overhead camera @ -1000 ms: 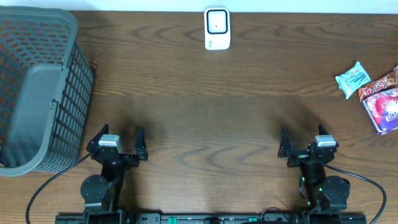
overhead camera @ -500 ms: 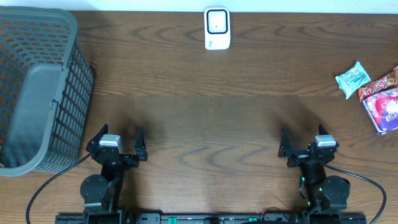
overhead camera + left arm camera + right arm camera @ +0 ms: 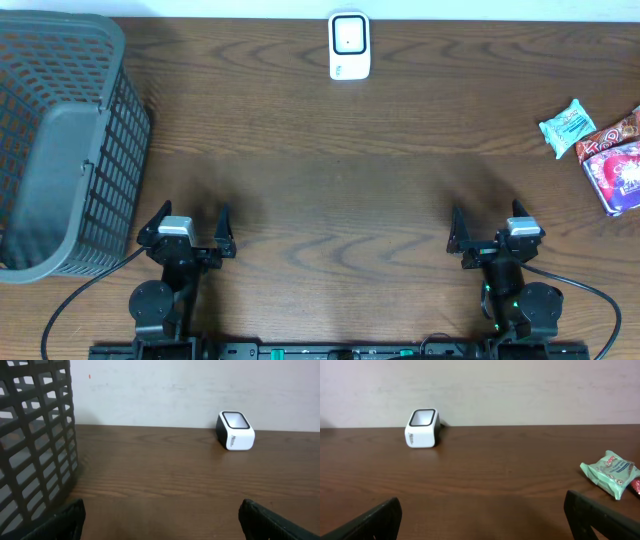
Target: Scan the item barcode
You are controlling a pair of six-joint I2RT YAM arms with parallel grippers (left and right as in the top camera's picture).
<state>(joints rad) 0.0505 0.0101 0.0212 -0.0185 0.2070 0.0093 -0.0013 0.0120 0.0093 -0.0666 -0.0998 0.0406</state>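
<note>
A white barcode scanner [image 3: 349,45] with a dark window stands at the table's far edge; the left wrist view shows the scanner [image 3: 235,430] to the right, the right wrist view shows the scanner [image 3: 422,428] to the left. Snack items lie at the far right: a pale green packet [image 3: 568,126] [image 3: 611,473], a red wrapper [image 3: 608,135] and a pink-and-purple bag [image 3: 618,178]. My left gripper [image 3: 190,225] [image 3: 161,520] and right gripper [image 3: 488,229] [image 3: 485,520] rest low at the near edge, both open and empty, far from every item.
A large grey plastic basket [image 3: 60,140] fills the left side of the table, close beside my left gripper; its lattice wall [image 3: 35,445] shows in the left wrist view. Bare brown wood lies between the grippers and the scanner.
</note>
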